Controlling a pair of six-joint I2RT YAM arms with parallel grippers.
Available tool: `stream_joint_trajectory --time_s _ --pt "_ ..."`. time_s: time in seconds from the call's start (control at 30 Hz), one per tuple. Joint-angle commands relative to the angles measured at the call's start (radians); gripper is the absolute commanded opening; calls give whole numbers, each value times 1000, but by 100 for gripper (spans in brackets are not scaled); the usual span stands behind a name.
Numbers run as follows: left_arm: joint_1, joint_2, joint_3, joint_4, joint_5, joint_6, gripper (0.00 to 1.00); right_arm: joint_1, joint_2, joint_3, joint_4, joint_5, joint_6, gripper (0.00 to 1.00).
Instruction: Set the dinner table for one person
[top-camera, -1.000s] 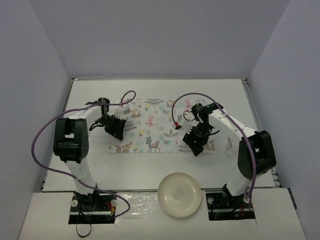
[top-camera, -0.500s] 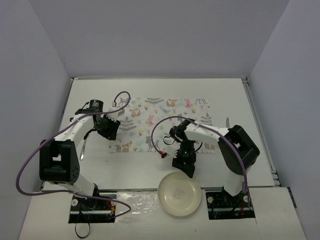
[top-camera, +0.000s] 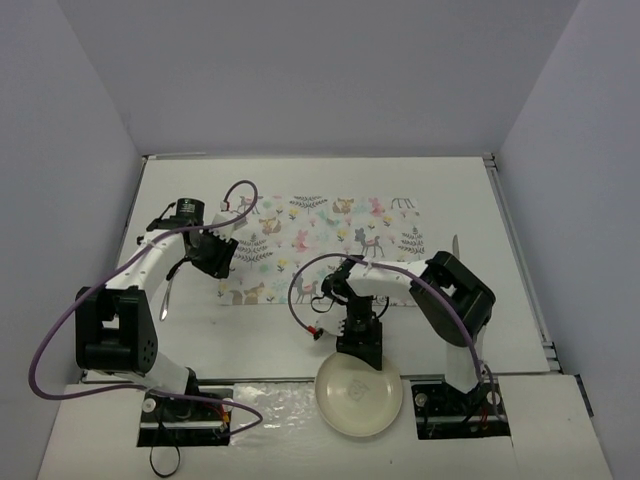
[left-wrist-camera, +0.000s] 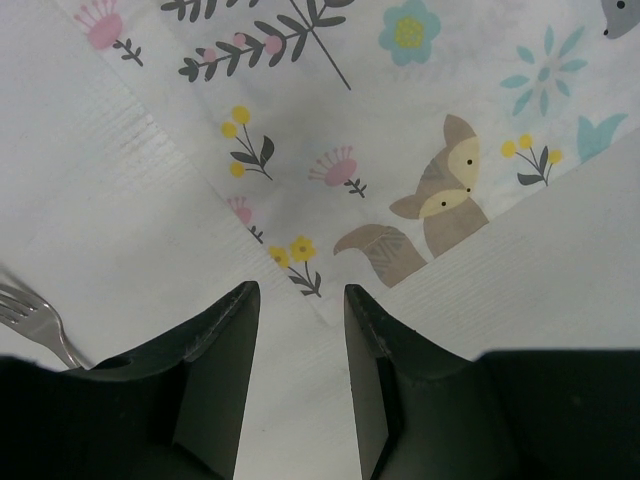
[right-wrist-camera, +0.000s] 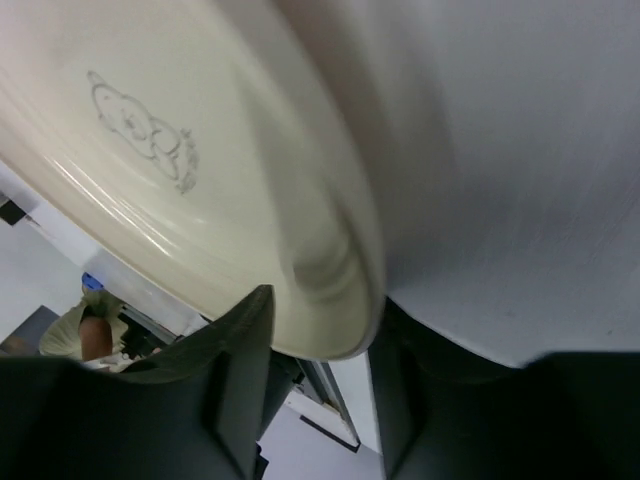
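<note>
Fingers (left-wrist-camera: 215, 380) of the left gripper (left-wrist-camera: 298, 298) are seen spread apart with nothing held between them, held low over the left edge of a printed placemat (top-camera: 330, 235); a corner of the cloth, marked with a fox and small flowers, is shown just ahead of the fingertips. A fork (top-camera: 165, 298) is laid on the bare surface just left of the placemat, apart from the gripper, and its tines are caught at the lower left of the left wrist view. The right gripper (right-wrist-camera: 322, 312) is positioned at the far rim of a cream plate (top-camera: 365, 405), and the rim is framed between its two fingers (right-wrist-camera: 240, 390); whether the rim is actually pinched cannot be told, since the wrist view is blurred there. A faint bear outline is printed on the plate's face. The plate is set at the near edge of the dinner table (top-camera: 450, 195), between the two arm bases and apart from the placemat. The dinner table itself, white and matte, is spread beneath both arms and is walled by pale grey-lilac panels (top-camera: 300, 80) at the back and sides, with the placemat laid across its middle. A slim grey utensil (top-camera: 455, 245) is seen lying near the placemat's right edge; its kind is too small to be told.
</note>
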Motion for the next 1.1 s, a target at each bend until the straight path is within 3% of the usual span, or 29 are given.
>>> stream_joint_trajectory --time_s 0.0,0.07,0.23,0.5,0.6,0.73,0.9,1.07 --pt "10 -44 14 31 -16 -11 36 7 55 1 11 73 68 7" --pt "10 -48 11 32 -19 -8 36 16 58 9 30 128 93 0" --pt "24 -69 -4 38 -12 5 36 -18 -98 135 47 238 107 0" --pt "28 -46 -21 50 -11 23 36 -294 -135 639 -12 238 94 0" --pt "27 -42 -13 58 7 21 36 -403 -51 861 -20 193 129 0" --pt "28 -29 9 55 16 28 36 -476 76 997 -40 144 171 0" --pt "28 -2 18 67 26 28 36 -483 220 1072 -53 19 200 0" --pt "28 29 28 72 31 36 36 -462 275 1093 -63 -12 205 0"
